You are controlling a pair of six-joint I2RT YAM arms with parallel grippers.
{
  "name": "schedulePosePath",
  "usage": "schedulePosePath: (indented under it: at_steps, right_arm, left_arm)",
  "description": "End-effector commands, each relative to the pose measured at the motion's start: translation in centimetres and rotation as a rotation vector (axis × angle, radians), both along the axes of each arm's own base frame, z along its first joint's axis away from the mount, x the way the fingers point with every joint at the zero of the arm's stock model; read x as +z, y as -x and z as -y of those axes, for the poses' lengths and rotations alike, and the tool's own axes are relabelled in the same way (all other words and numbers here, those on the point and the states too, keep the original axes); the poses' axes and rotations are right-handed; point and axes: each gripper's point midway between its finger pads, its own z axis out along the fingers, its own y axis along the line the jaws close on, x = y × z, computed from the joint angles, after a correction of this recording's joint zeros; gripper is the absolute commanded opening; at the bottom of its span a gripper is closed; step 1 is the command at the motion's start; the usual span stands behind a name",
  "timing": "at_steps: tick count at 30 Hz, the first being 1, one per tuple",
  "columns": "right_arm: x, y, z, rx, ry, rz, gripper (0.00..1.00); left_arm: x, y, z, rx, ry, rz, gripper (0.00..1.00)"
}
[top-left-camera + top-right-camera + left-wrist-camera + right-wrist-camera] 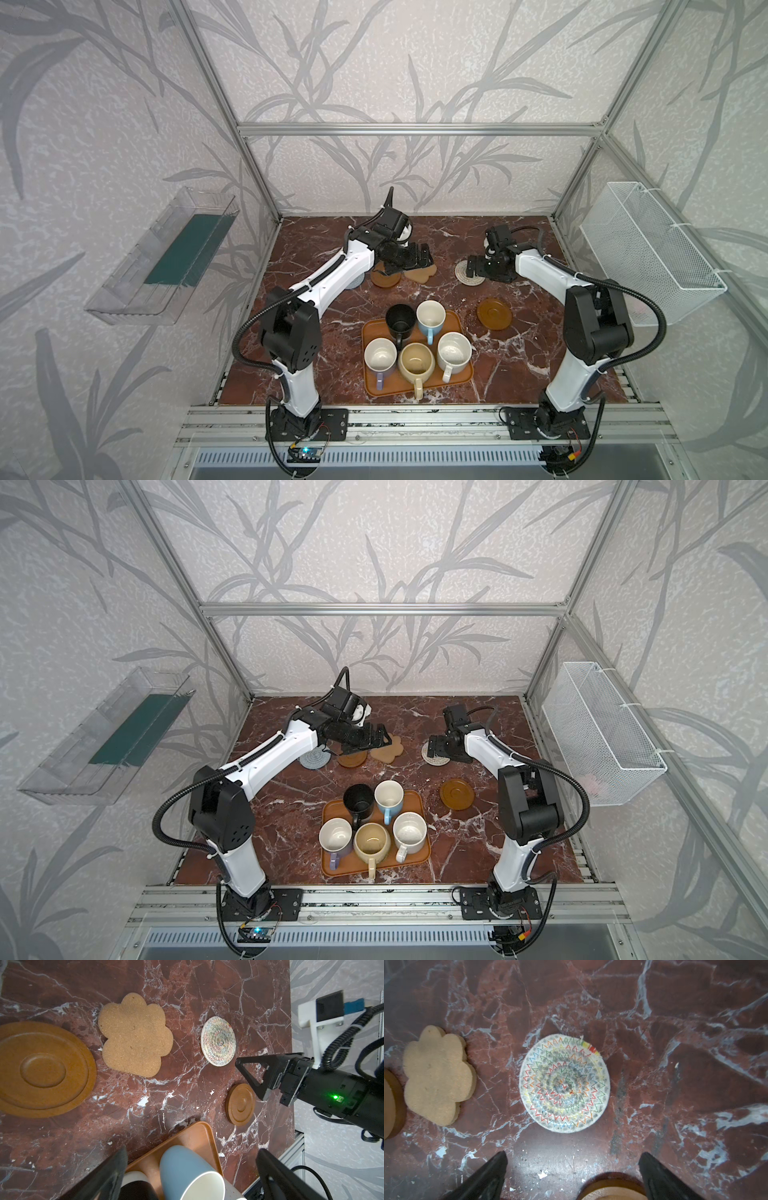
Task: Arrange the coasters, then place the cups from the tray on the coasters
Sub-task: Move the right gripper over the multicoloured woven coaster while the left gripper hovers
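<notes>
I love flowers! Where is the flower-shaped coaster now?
In both top views the flower-shaped coaster lies at the back middle of the table, with a brown wooden disc left of it and the cream woven coaster right of it.

Grey leaf-patterned walls closed in the red marble worktop; a white wire basket and clear bin hung against them.

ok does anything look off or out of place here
Mostly tidy, nothing spilled. One brown wooden disc lies apart from the other four coasters, nearer the tray. The tan-yellow mug has its handle poking past the tray's front rim.
</notes>
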Motion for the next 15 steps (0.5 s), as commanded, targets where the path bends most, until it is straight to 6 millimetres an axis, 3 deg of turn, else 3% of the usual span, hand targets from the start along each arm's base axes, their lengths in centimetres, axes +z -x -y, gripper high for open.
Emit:
schedulePosePath:
  at_steps: [1,8,15]
  right_arm:
    - [-0.8,-0.7,0.3,-0.017,-0.022,-0.011,0.94]
    - [-3.0,-1.8,1.1,-0.033,-0.003,-0.042,0.83]
    - [-3.8,-2.9,1.2,-0.032,-0.016,-0.049,0.75]
  left_arm:
    - [0.3,-0.3,0.5,-0.032,-0.011,0.007,0.99]
    - [-0.8,-1.4,1.0,-0.033,-0.033,-0.004,0.99]
    - [-1.4,-2.4,0.8,-0.018,-0.058,0.002,0.99]
